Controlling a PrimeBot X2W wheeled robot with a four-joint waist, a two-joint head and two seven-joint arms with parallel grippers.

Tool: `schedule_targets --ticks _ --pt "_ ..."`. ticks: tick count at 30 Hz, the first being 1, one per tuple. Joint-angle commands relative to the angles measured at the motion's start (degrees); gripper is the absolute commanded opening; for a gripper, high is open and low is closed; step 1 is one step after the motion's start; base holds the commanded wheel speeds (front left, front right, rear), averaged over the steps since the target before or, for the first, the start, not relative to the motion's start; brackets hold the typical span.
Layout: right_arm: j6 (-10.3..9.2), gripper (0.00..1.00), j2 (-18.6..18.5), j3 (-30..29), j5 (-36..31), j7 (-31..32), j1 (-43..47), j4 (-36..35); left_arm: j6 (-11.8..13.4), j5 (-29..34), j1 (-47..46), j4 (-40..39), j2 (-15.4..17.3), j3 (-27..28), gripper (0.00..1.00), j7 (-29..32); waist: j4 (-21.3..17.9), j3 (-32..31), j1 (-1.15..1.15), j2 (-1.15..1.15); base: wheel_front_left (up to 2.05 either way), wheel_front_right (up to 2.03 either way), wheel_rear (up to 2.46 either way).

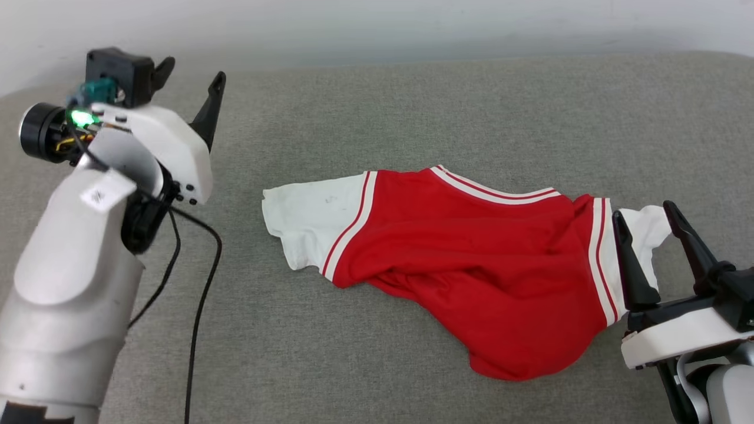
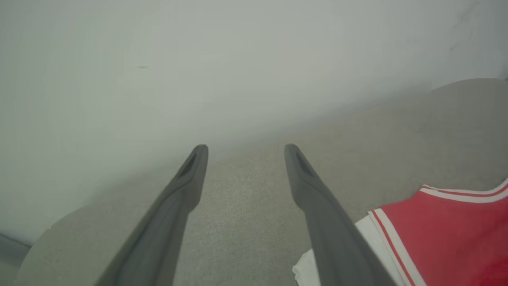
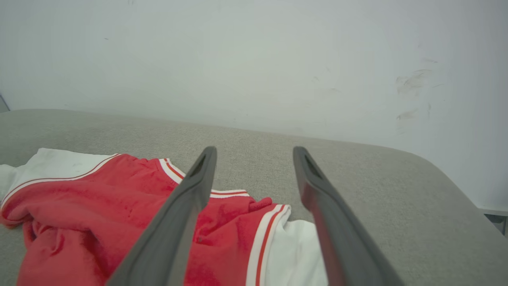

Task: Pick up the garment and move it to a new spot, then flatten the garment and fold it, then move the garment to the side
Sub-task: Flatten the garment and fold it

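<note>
2 right fingers gape empty astride the garment's white sleeve; left fingers gape, well clear.

soft knit cloth on the garment, matt red and white, rumpled, faintly smudged on one sleeve. coarse woven fabric over the grey surface, matt and nubby. smooth dark fingers on the right gripper, probably matt plastic; same on the left gripper, with glossy white shell behind. flat painted wall, scuffed in places.
</note>
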Motion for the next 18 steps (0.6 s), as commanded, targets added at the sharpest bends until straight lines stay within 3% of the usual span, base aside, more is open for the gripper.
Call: schedule_targets --ticks 1,9,18 --pt "-0.05 1.00 0.3 0.2 -0.2 0.0 0.8 -0.7 0.0 -3.6 -1.8 1.0 0.8 -2.2 1.00 3.6 -0.6 0.7 0.00 0.00 0.00 0.00 0.00" --pt "-0.04 1.00 0.2 0.9 -0.6 0.4 -0.5 -1.4 0.0 -20.0 -10.1 4.2 6.9 -16.8 1.00 28.0 -2.6 3.6 0.00 0.00 0.00 0.00 0.00" --pt "-0.05 1.00 0.5 2.5 -1.1 -0.2 -3.1 -0.6 0.0 -26.4 -15.4 6.3 10.1 -29.6 1.00 38.9 -4.7 8.0 0.00 0.00 0.00 0.00 0.00"
